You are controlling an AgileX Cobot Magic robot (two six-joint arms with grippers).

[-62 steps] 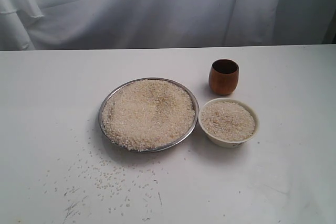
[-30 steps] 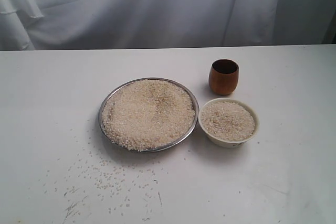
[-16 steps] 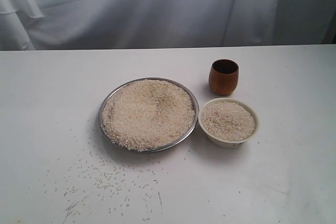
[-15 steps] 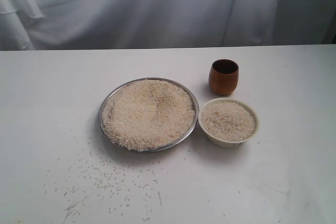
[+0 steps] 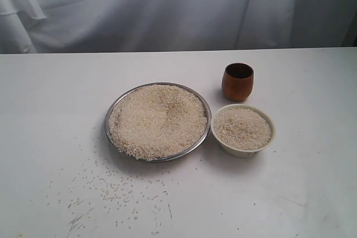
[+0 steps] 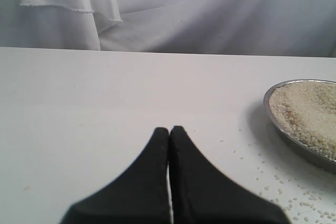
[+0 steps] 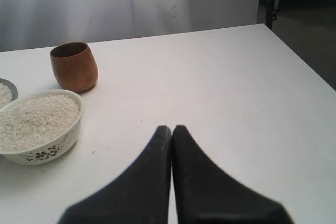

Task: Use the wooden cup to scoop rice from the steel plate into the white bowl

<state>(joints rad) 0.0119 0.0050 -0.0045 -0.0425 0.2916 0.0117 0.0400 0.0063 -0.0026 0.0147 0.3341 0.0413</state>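
The steel plate (image 5: pixel 112 114) sits mid-table, heaped with rice (image 5: pixel 157 120). Touching its right side is the white bowl (image 5: pixel 241 149), filled with rice too. Behind the bowl the wooden cup (image 5: pixel 237 83) stands upright and looks empty. Neither arm shows in the exterior view. My left gripper (image 6: pixel 169 128) is shut with nothing in it, well above bare table, with the steel plate (image 6: pixel 273 116) off to one side. My right gripper (image 7: pixel 171 127) is shut and empty as well, apart from the white bowl (image 7: pixel 63 139) and the wooden cup (image 7: pixel 74 67).
Loose grains (image 5: pixel 114 185) lie scattered on the white table in front of the plate, toward the near left. A white cloth backdrop (image 5: pixel 167 9) hangs behind the table. The table's edge (image 7: pixel 299 59) and a dark floor beyond it show in the right wrist view.
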